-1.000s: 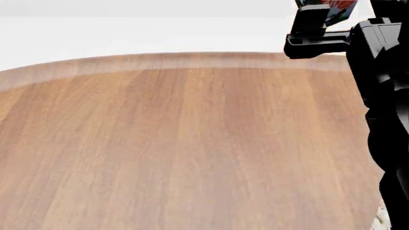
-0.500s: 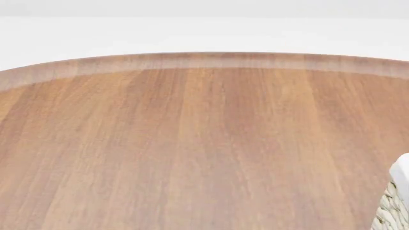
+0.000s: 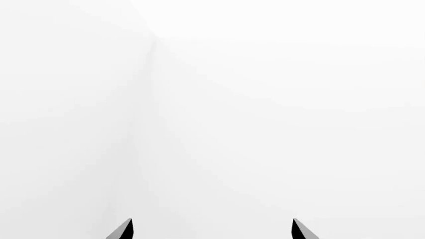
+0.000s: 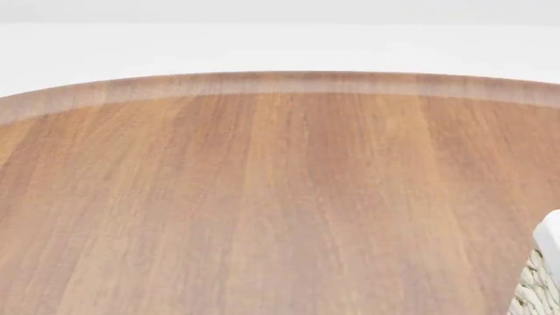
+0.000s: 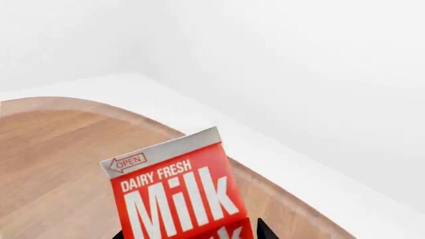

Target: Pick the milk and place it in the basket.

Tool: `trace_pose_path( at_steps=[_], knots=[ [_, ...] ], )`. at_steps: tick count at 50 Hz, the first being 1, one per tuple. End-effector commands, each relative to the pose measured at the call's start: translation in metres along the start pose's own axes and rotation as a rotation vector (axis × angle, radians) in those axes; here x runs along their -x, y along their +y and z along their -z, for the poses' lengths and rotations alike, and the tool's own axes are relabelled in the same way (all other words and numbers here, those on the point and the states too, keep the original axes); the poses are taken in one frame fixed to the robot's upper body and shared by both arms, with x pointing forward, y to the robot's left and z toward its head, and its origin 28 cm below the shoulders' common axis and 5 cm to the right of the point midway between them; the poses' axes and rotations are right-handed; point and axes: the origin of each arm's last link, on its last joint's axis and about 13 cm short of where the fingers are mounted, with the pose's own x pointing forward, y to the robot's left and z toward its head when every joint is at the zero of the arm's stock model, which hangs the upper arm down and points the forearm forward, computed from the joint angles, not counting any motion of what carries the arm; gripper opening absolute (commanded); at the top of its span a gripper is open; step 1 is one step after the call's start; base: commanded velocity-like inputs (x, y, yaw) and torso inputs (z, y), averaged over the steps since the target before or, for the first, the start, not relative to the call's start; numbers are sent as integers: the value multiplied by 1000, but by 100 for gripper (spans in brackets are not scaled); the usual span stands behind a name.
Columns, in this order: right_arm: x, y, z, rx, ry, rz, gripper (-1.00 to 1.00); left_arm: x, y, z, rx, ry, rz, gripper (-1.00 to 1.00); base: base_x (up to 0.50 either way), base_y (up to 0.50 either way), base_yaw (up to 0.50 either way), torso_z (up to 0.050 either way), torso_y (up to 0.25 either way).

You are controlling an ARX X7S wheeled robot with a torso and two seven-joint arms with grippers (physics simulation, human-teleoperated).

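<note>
The milk (image 5: pixel 174 191), a red carton with white "Milk" lettering, fills the lower middle of the right wrist view. It sits tilted between the dark fingertips (image 5: pixel 263 231) of my right gripper (image 5: pixel 191 234), which is shut on it and holds it above the wooden table (image 5: pixel 53 149). Only a corner of the basket (image 4: pixel 544 272), woven wicker with a white cloth rim, shows at the lower right edge of the head view. My left gripper (image 3: pixel 212 230) is open with nothing between its fingers and faces blank white walls. Neither gripper appears in the head view.
The round wooden table (image 4: pixel 262 197) spans the head view, its curved far edge (image 4: pixel 280 82) against a white floor and wall. Past the milk, the right wrist view shows the table's rim (image 5: pixel 279 199) and white walls.
One second ago my right arm with the milk stood at the head view's upper right. It has since left that view, uncovering the basket corner. Nothing has moved in the last half second.
</note>
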Motion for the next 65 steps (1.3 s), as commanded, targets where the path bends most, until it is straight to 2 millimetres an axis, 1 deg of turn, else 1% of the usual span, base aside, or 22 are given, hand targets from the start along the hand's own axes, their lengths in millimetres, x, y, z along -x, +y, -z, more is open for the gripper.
trace_pose_path(
  at_steps=[1, 7, 14, 28, 31, 34, 35, 39, 41, 48, 57, 59, 65],
  knots=[
    [34, -12, 22, -105, 175, 75, -100, 0, 7, -3, -13, -35, -45, 100, 0, 0, 0, 0, 0],
    [38, -22, 28, -155, 244, 138, -100, 0, 8, -3, -14, -36, -49, 100, 0, 0, 0, 0, 0],
    [35, -28, 35, -207, 276, 184, -100, 0, 9, -4, -14, -37, -53, 100, 0, 0, 0, 1, 1],
    [26, -27, 40, -218, 306, 201, -100, 0, 9, -3, -15, -37, -56, 100, 0, 0, 0, 0, 1],
    [22, -27, 38, -220, 289, 221, -100, 0, 9, -3, -15, -37, -54, 100, 0, 0, 0, 0, 3],
    [13, -30, 40, -235, 280, 233, -100, 0, 9, -3, -16, -36, -53, 100, 0, 0, 0, 3, 0],
    [13, -30, 40, -235, 280, 233, -100, 0, 9, -3, -16, -36, -53, 100, 0, 0, 0, 0, 0],
    [1, -35, 48, -257, 299, 261, -100, 0, 9, -3, -17, -36, -52, 100, 0, 0, 0, 0, 0],
    [3, -36, 54, -271, 338, 292, -100, 0, 10, -4, -18, -38, -58, 100, 0, 0, 0, 0, 5],
    [5, -39, 55, -273, 326, 353, -100, 0, 10, -3, -17, -40, -59, 100, 0, 0, 0, 0, 1],
    [1, -40, 57, -288, 352, 388, -100, 0, 10, -4, -18, -40, -58, 100, 0, 0, 0, 1, 1],
    [0, -40, 59, -277, 400, 397, -100, 0, 10, -3, -17, -39, -55, 100, 0, 0, 0, 0, 0],
    [-5, -44, 62, -254, 408, 426, -100, 0, 10, -3, -17, -38, -56, 100, 0, 0, 0, 0, 0]
  ],
)
